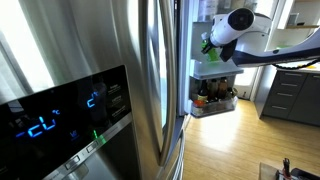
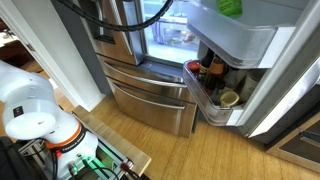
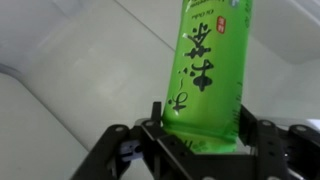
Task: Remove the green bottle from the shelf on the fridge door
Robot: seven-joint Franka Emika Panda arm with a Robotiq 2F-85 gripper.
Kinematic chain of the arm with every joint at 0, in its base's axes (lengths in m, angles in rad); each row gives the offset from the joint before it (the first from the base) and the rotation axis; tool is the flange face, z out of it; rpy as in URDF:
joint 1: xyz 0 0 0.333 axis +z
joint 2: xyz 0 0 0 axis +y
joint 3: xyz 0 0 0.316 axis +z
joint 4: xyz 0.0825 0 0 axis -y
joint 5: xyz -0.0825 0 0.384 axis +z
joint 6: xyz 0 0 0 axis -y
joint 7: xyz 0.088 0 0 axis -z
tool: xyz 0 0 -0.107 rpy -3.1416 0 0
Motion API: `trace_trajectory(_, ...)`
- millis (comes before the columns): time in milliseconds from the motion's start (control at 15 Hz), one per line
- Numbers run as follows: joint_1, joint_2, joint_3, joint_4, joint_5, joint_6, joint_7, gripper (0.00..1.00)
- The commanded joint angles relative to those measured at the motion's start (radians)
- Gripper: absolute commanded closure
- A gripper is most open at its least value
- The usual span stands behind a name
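The green bottle (image 3: pixel 205 70) is lime green with dark lettering and fills the middle of the wrist view. My gripper (image 3: pixel 200 128) is shut on it, one black finger on each side of its upper body. In an exterior view the gripper (image 1: pixel 213 46) is at the open fridge door (image 1: pixel 205 20), with a bit of the green bottle (image 1: pixel 207 45) showing just above the white shelf (image 1: pixel 216 70). In an exterior view the green bottle (image 2: pixel 230 6) shows at the top edge, above the shelf (image 2: pixel 238 40).
A lower door bin (image 2: pixel 205 100) holds small dark bottles and jars (image 1: pixel 214 97). The brushed-steel door with the blue-lit display (image 1: pixel 60 115) fills the near side. Grey drawers (image 1: pixel 292 95) stand behind the arm. The floor is wood (image 2: pixel 190 150).
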Motion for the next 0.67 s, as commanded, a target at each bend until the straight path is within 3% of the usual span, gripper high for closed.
trace_trajectory(0,0.038,-0.021,-0.029,-0.012,-0.042,0.013,-0.172,0.56)
trace_trajectory(600,0.092,-0.092,-0.021,-0.053,-0.038,-0.034,-0.626,0.56)
